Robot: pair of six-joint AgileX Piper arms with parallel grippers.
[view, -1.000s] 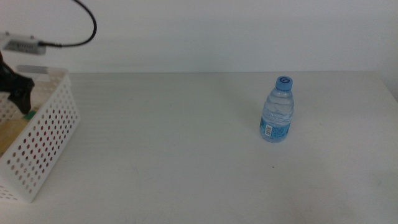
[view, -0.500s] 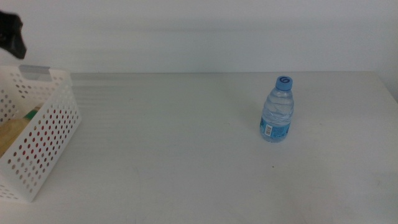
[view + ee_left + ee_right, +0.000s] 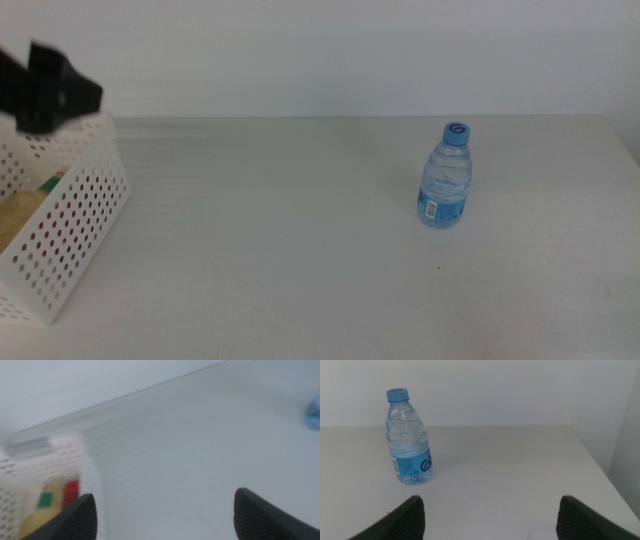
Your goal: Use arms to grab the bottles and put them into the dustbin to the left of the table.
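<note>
**White dustbin at the left, one water bottle standing at the right**

White perforated plastic forms the dustbin (image 3: 70, 225) at the far left of the table (image 3: 300, 220). Inside it we see the yellow tea bottle (image 3: 37, 515) with its green label, and the red can (image 3: 71, 492) just beside it. Above the dustbin's far rim hangs the left gripper (image 3: 50, 90), a dark blurred shape in the middle view; in its own wrist view its jaws stand wide apart with nothing between them. The clear water bottle (image 3: 445, 178) with the blue cap stands upright well to the right of that gripper, across a broad stretch of bare tabletop. In the right wrist view the right gripper (image 3: 490, 515) also has its jaws spread apart, and the bottle (image 3: 409, 437) stands ahead of it, nearer one jaw and touching neither. We see a matte off-white tabletop and a plain pale wall (image 3: 350, 50) behind its far edge.
</note>
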